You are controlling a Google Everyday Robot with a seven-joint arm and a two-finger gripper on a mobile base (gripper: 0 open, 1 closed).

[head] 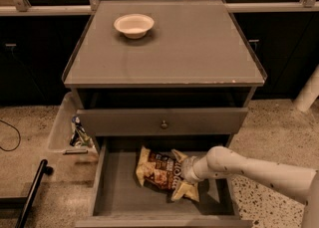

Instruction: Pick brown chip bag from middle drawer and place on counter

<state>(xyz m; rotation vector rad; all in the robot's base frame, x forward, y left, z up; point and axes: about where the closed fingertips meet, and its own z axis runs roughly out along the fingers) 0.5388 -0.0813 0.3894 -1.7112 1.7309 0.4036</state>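
Observation:
The brown chip bag (pixel 158 171) lies crumpled on the floor of the open middle drawer (pixel 114 187), right of centre. My white arm reaches in from the right, and the gripper (pixel 182 171) sits at the bag's right end, its fingers hidden among the bag's folds. The counter (pixel 199 48) is the flat grey top of the cabinet above.
A small white bowl (pixel 133 25) stands on the counter's back left. A closed drawer front with a round knob (pixel 163 124) overhangs the back of the open drawer. A clear bin (pixel 70 127) with small items sits left of the cabinet. A black bar (pixel 32 192) lies at the lower left.

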